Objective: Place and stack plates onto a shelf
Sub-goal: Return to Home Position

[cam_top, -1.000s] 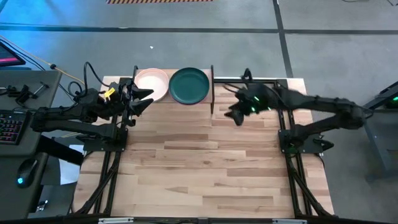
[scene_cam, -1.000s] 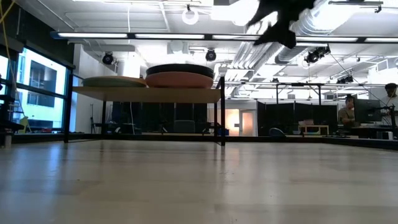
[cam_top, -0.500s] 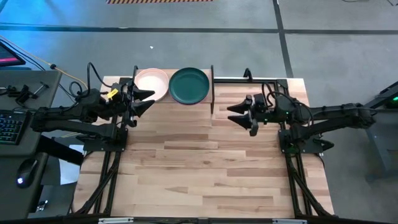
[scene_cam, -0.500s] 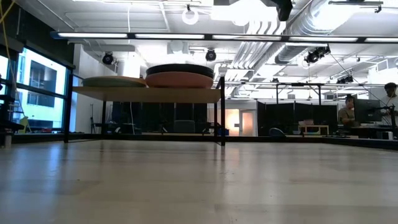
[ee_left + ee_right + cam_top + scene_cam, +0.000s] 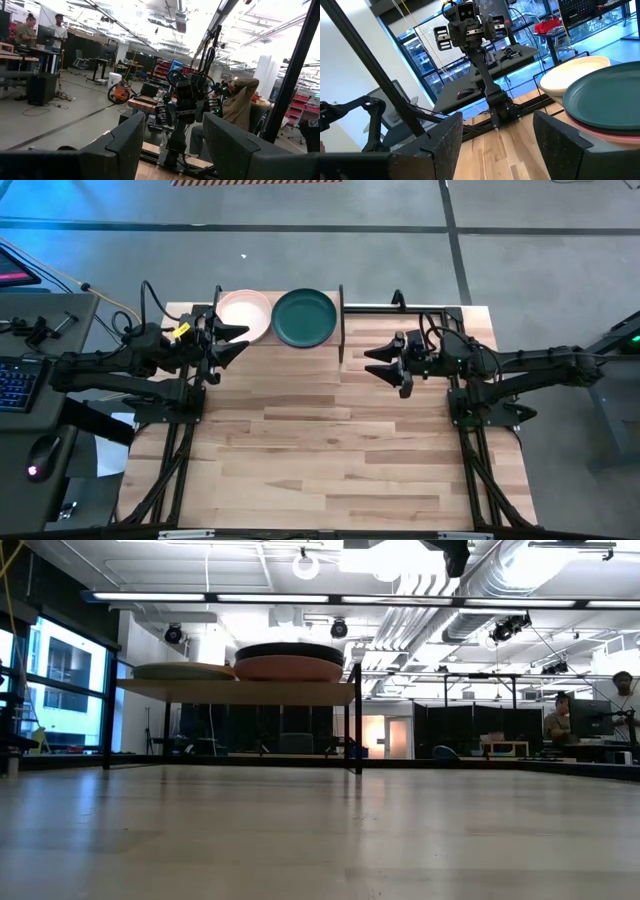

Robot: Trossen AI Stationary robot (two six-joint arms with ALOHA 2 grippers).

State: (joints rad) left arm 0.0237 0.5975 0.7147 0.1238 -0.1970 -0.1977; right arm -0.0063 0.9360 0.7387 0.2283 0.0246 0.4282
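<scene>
Teal plate (image 5: pixel 304 317): topmost on the right half of the shelf (image 5: pixel 235 692); stacking looks finished.
Pale plate (image 5: pixel 245 313): topmost on the left half, beside it.
Left gripper (image 5: pixel 236 340): wide, empty, parked before the shelf.
Right gripper (image 5: pixel 374 363): wide, empty, held apart from the shelf, likely to avoid bumping it.

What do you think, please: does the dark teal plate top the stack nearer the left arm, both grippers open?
No: the high view shows the dark teal plate topping the stack nearer the right arm; left gripper and right gripper are open.
</scene>
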